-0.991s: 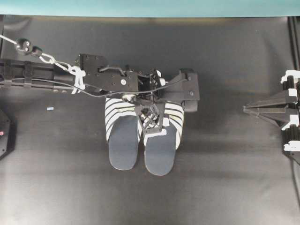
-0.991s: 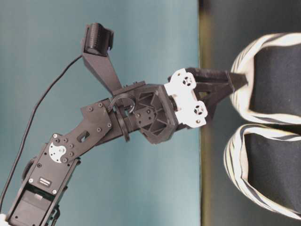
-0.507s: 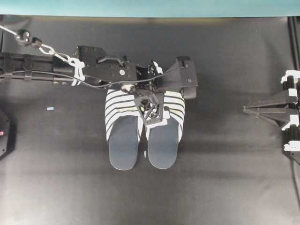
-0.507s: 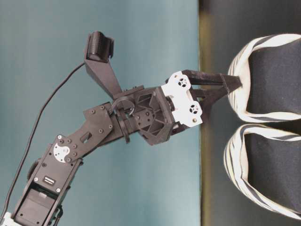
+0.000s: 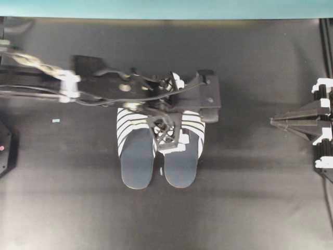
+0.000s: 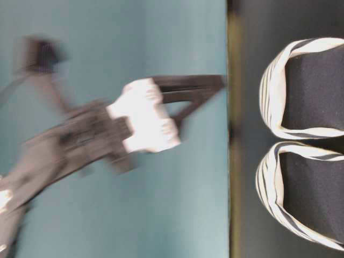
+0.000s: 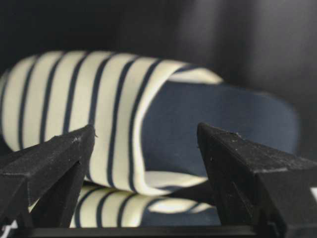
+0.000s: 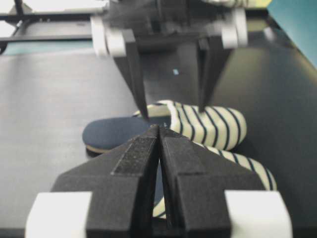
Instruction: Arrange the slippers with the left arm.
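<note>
I see the pair of navy-and-cream striped open-back slippers (image 5: 158, 148) lying side by side mid-mat on the black table (image 5: 250, 198). My black lattice left gripper (image 5: 165, 136) hangs above them, jaws spread and empty (blurred from table level). The pointed right gripper (image 5: 281, 122) sits well apart, jaws pressed together.

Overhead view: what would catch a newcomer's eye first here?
The striped slippers lie side by side mid-mat, navy insoles toward the bottom edge of the overhead view. The left arm reaches in from the left, its left gripper open above them and holding nothing. The right gripper sits shut at the right edge.
</note>
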Robot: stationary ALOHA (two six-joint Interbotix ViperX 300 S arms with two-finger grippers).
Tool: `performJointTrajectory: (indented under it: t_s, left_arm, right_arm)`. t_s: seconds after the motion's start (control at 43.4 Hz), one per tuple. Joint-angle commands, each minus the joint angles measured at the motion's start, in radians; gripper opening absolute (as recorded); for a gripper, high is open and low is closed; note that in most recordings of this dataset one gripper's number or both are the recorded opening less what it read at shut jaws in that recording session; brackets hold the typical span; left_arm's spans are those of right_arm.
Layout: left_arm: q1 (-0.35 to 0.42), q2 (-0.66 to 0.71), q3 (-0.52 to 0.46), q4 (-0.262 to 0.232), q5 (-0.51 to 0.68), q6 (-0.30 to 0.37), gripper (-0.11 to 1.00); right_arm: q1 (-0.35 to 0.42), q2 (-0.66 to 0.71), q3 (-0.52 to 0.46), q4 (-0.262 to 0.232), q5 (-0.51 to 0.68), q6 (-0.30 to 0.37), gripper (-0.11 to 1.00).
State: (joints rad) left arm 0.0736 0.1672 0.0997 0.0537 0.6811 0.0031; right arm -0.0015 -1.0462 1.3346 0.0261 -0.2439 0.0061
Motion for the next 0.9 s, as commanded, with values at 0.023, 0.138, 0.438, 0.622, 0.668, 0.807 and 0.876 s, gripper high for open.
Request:
performJointTrajectory:
  t_s: [0.023,0.138,0.438,0.622,0.668,0.807,0.876]
  left_arm:
    - [-0.003,-0.110,0.046,0.003,-0.015,0.000,0.80]
    - [-0.009,-0.178,0.124,0.003,-0.051,-0.003,0.80]
    - [-0.009,-0.301,0.301,0.003,-0.291,0.000,0.80]
    - [-0.009,-0.342,0.360,0.003,-0.311,-0.006,0.80]
    - [-0.009,-0.356,0.380,0.003,-0.316,-0.012,0.80]
    - [-0.015,-0.400,0.436,0.003,-0.344,-0.012,0.80]
    - [-0.018,-0.420,0.460,0.003,-0.370,-0.012,0.80]
  right_arm:
    - [-0.003,0.005,-0.006,0.003,-0.009,0.000,0.00]
    - [-0.002,0.005,-0.006,0.003,-0.009,0.000,0.00]
    - [-0.003,0.005,-0.006,0.005,-0.009,0.000,0.00]
    - [-0.003,0.005,-0.006,0.003,-0.009,0.000,0.00]
    - [-0.003,0.005,-0.006,0.003,-0.009,0.000,0.00]
    - [-0.003,0.003,-0.006,0.003,-0.006,-0.002,0.00]
    - [-0.003,0.005,-0.006,0.003,-0.005,-0.003,0.00]
